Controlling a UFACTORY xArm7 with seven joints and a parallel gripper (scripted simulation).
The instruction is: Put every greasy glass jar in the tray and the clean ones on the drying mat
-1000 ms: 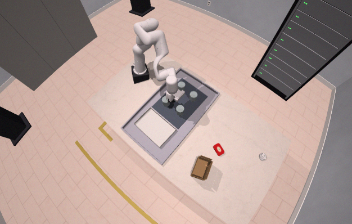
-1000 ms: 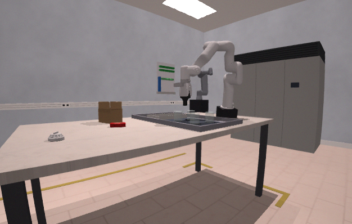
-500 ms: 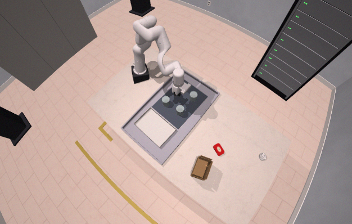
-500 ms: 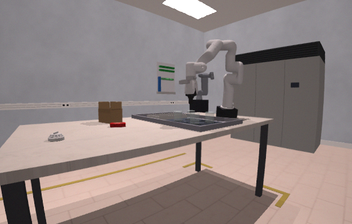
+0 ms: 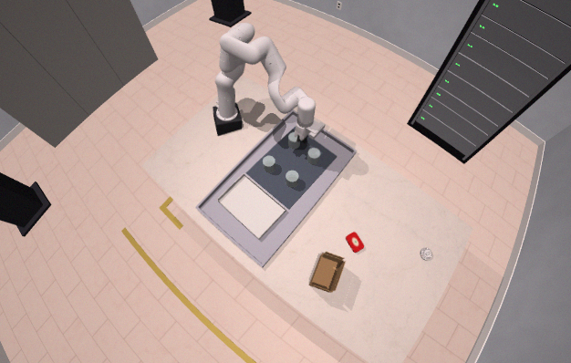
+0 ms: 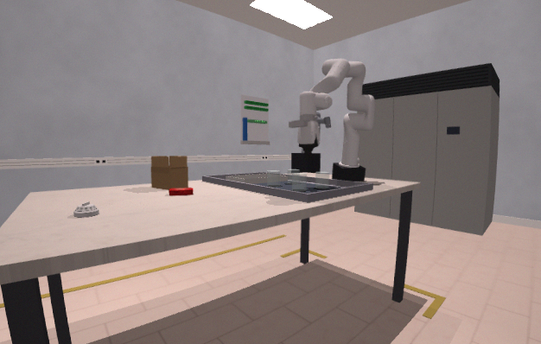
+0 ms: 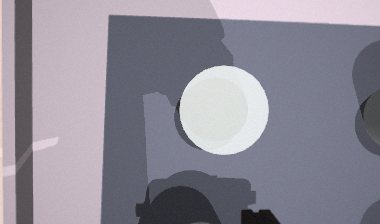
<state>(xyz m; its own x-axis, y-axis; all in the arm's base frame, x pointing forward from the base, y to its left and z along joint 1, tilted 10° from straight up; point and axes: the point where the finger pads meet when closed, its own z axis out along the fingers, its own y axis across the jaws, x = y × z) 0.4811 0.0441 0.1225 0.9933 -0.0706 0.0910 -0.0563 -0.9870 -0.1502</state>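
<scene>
We saw four glass jars standing on the dark drying mat (image 5: 324, 157), which lay in the half of the grey tray (image 5: 237, 228) nearer the arm's black base (image 5: 237, 128). Taking the mat as our landmark: one jar (image 5: 293, 139) stood at its corner closest to the base, with the gripper (image 5: 300, 135) hanging right above it; a second jar (image 5: 314, 155) stood toward the mat's far edge, a third jar (image 5: 268, 162) toward the edge on the base's side, and a fourth jar (image 5: 292, 177) near the edge that bordered the pale panel (image 5: 252, 206) filling the tray's other half. All four stood upright and apart from each other.

The gripper's fingers were pressed fully together with nothing between them. In the wrist view the jar beneath showed as a pale round top (image 7: 223, 110) on the mat, near its corner.

Away from the mat, beyond the tray, a red flat object (image 5: 355, 242), an open cardboard box (image 5: 327, 272) and a small grey round item (image 5: 426, 254) lay on the table (image 5: 397, 310). We could read no writing on any of them; the wall poster (image 6: 255, 119) showed green and blue bars but no legible text.
</scene>
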